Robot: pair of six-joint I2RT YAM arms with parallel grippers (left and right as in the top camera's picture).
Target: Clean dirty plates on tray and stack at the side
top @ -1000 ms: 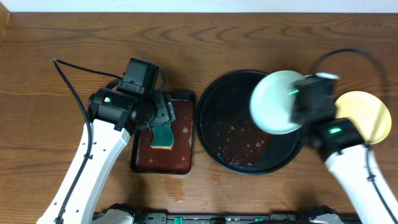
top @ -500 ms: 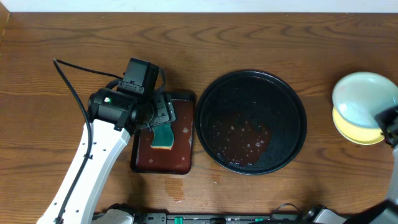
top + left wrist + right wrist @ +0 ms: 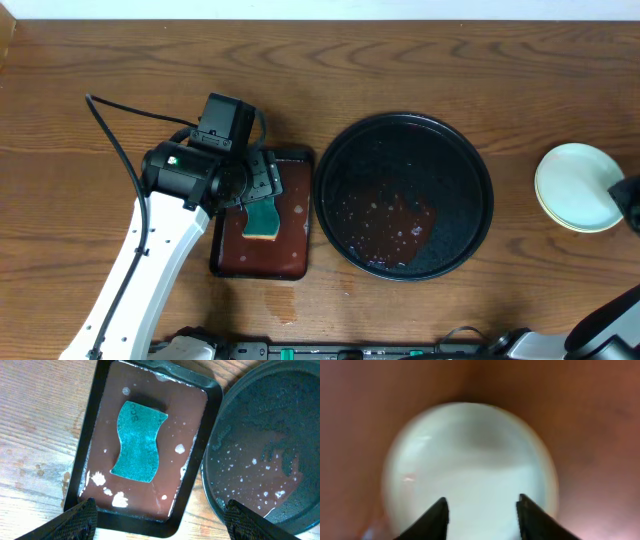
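The pale round plate [image 3: 577,186] is located at 3 o'clock of the round black tray [image 3: 403,117]. The left gripper [image 3: 161,519] and right gripper [image 3: 481,500] are set open.

A teal sponge [image 3: 138,441] lies in brown water in the rectangular tray [image 3: 86,450]; the round black tray [image 3: 240,415] sits just right of it.

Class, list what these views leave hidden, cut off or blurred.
Right wrist view: the top plate is blurred, so faint smears cannot be judged.
Overhead: it covers the stack of plates, hiding the number and cleanliness below.
Overhead: the right end effector is cut off by the right edge.
Left wrist view: the left end effector shows only fingertips at the bottom edge.
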